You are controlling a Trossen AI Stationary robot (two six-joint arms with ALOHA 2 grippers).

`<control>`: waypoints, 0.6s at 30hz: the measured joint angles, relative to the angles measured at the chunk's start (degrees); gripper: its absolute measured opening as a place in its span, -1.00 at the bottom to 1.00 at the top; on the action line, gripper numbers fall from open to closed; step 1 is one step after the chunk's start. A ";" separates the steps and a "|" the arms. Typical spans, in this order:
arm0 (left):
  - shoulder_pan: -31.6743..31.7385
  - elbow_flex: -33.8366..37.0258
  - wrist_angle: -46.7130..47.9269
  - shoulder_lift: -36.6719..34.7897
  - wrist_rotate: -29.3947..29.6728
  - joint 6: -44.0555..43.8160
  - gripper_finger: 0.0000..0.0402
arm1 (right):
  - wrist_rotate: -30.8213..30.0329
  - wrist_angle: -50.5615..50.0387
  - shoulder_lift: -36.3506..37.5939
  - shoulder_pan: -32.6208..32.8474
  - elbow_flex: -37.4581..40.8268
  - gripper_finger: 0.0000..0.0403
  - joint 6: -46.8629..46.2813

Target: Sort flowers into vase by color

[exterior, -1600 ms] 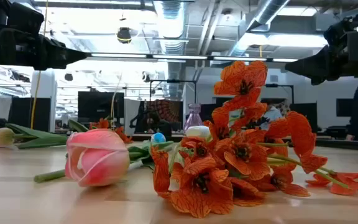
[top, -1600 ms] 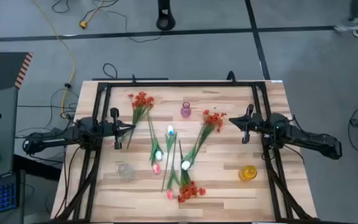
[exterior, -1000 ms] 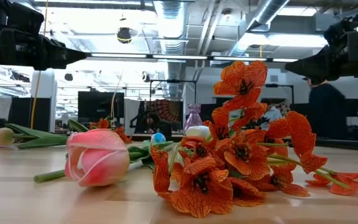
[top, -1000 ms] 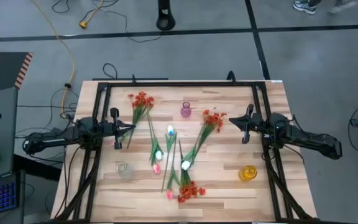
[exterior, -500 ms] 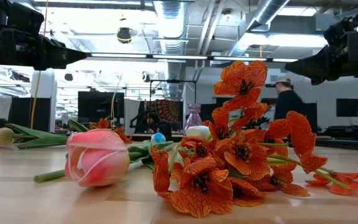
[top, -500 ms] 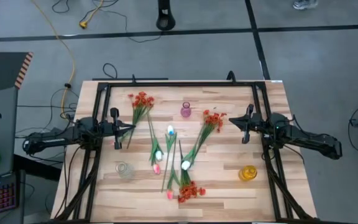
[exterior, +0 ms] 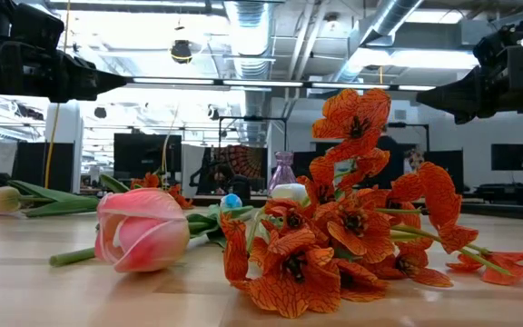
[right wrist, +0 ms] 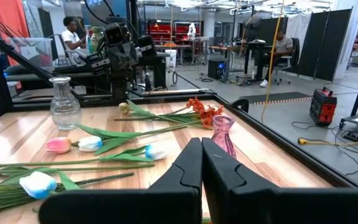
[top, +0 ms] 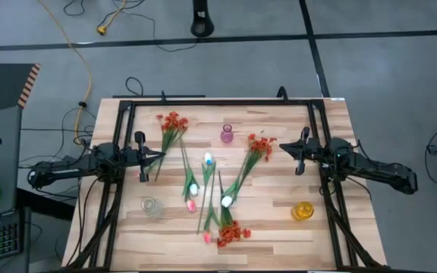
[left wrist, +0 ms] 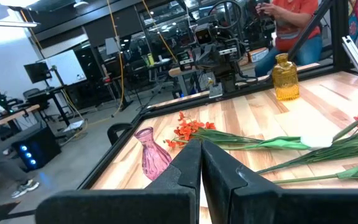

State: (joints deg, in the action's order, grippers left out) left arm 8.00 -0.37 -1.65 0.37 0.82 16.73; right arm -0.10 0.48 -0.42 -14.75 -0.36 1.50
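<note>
Flowers (top: 203, 189) lie flat, stems running near-to-far; both arms' fingers (left wrist: 194, 163) pressed together, empty.

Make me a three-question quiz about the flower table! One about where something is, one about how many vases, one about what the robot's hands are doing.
1. Where is the yellow vase?
A. on the right arm's side of the table
B. in the middle of the table
C. on the floor

2. How many vases stand on the table?
A. one
B. three
C. five

3. What do the left gripper and right gripper hold?
A. a pink tulip each
B. a vase each
C. nothing, fingers shut

Answers:
1. A: it stands near the table's right edge, below the right arm.
2. B: the yellow vase, a pink vase and a clear vase.
3. C: both wrist views show the fingers pressed together, all flowers lying on the wood.
</note>
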 joint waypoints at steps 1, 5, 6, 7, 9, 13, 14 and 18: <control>-0.01 0.01 -0.01 0.00 0.00 -0.02 -1.00 | 0.01 0.00 -0.01 -0.01 0.00 -0.85 0.00; 0.00 -0.01 -0.01 0.00 0.00 -0.01 -1.00 | 0.00 0.01 -0.01 -0.01 0.00 -0.85 0.00; -0.01 0.01 0.00 0.01 0.00 -0.02 -1.00 | 0.01 0.01 -0.01 0.00 0.00 -0.85 0.00; -0.01 0.01 0.00 0.00 0.00 -0.02 -1.00 | 0.01 0.01 0.01 0.00 0.00 -0.85 0.00; -0.01 0.00 0.00 0.01 0.00 -0.28 -1.00 | 0.01 0.01 -0.01 -0.01 0.00 -0.85 0.00; 0.00 0.01 0.00 -0.01 -0.02 -4.08 -1.00 | 0.00 0.02 -0.01 -0.01 0.00 -0.85 0.00; 0.01 0.01 0.00 0.00 -0.02 -4.41 -1.00 | 0.00 0.02 -0.01 -0.01 0.00 -0.85 0.00; -0.01 -0.01 -0.43 -0.01 -0.04 -4.46 -1.00 | 0.00 0.72 0.01 -0.01 0.00 -0.85 0.00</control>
State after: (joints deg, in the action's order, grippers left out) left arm 8.00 -0.38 -2.08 0.36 0.78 12.27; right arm -0.10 1.19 -0.41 -14.76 -0.36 1.50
